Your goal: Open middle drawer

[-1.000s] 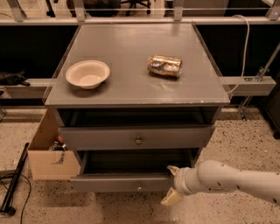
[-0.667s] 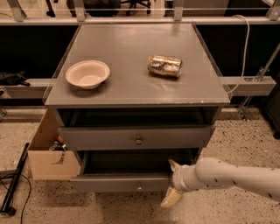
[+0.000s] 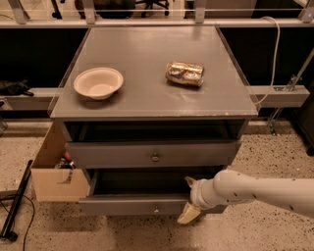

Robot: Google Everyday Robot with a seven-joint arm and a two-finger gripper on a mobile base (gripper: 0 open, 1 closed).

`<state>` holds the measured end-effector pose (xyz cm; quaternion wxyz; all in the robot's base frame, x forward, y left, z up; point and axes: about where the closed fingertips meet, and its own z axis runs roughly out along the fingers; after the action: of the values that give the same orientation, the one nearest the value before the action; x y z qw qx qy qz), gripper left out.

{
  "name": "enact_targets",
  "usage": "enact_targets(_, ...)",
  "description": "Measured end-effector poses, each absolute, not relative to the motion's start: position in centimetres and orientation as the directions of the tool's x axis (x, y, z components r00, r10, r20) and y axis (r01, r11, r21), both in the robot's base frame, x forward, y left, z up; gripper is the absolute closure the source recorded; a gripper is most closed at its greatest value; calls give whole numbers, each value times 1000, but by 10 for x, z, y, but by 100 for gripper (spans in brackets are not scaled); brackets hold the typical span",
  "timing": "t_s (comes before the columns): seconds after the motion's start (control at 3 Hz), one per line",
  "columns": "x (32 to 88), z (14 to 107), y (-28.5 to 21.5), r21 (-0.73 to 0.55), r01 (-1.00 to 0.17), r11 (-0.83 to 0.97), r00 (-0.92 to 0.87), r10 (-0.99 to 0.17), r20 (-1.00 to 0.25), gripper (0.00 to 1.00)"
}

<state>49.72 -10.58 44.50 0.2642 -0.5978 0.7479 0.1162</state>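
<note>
Straddling the front of the middle drawer [image 3: 127, 205], the hand [image 3: 188, 198] is spread wide.

I take this for a robotics lab or an office workroom, not a home. The floor [image 3: 274, 230] is speckled terrazzo. A metal rail [image 3: 147, 22] runs behind the grey desk [image 3: 147, 100], and beyond it shows the wheeled base of an office chair [image 3: 152, 6]. A pale cable [image 3: 275, 49] hangs loose at the right. An open cardboard box [image 3: 54, 184] of odds and ends sits beside the desk, next to a black stand leg [image 3: 17, 201]. My claw [image 3: 189, 198] is low at the front, at the pulled-out middle drawer [image 3: 127, 205].
</note>
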Motion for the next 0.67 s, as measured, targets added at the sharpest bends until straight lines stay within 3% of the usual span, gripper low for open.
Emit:
enact_targets(0.33, 497, 445, -106, -142, -956, 258, -146, -833, -534, 27)
enact_targets(0.67, 497, 445, -106, -142, -956, 258, -146, -833, -534, 55)
